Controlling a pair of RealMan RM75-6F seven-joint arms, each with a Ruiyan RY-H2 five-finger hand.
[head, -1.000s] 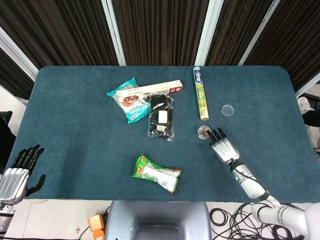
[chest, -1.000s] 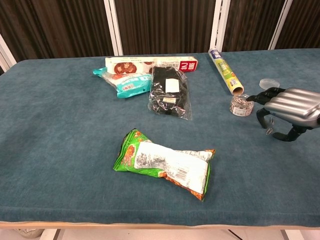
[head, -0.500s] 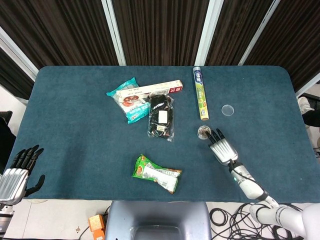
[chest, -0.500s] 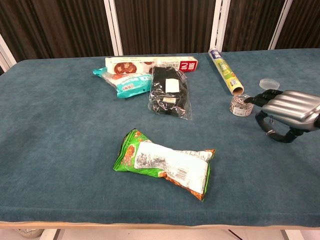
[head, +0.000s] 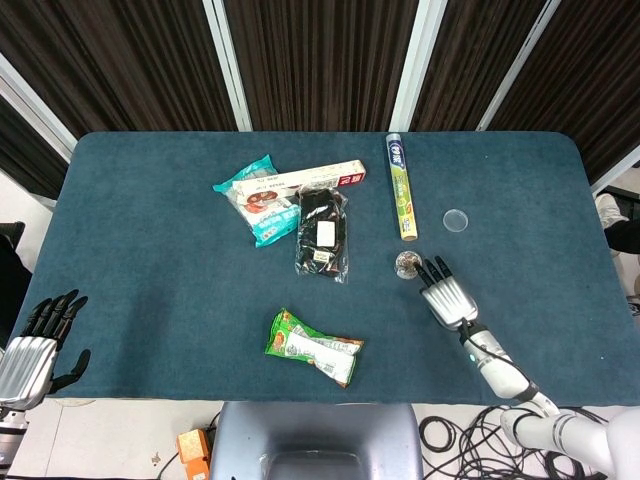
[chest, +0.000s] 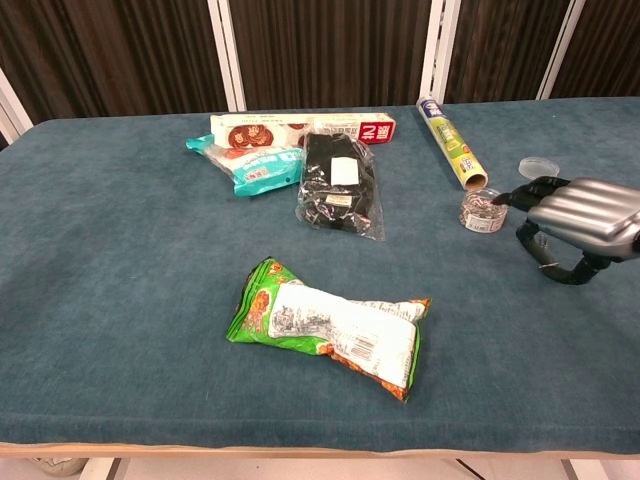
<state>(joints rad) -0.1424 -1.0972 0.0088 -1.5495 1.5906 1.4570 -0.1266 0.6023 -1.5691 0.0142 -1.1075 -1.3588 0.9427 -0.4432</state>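
I see two robot hands, one green snack bag (head: 313, 347), one blue snack bag (head: 262, 200), one long box (head: 310, 180), one black packet (head: 322, 232), one roll (head: 402, 198), one little jar (head: 407, 264), one lid (head: 456, 219).

Right robot hand (chest: 572, 215) is down at the table, fingers spread; left robot hand (head: 30, 350) empty.

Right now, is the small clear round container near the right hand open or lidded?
Open: the small clear round container shows its contents from above, and a clear round lid lies apart on the table.

No text is legible; print on the long red-and-white box (chest: 300, 130) and the roll (chest: 452, 142) is too small to read.
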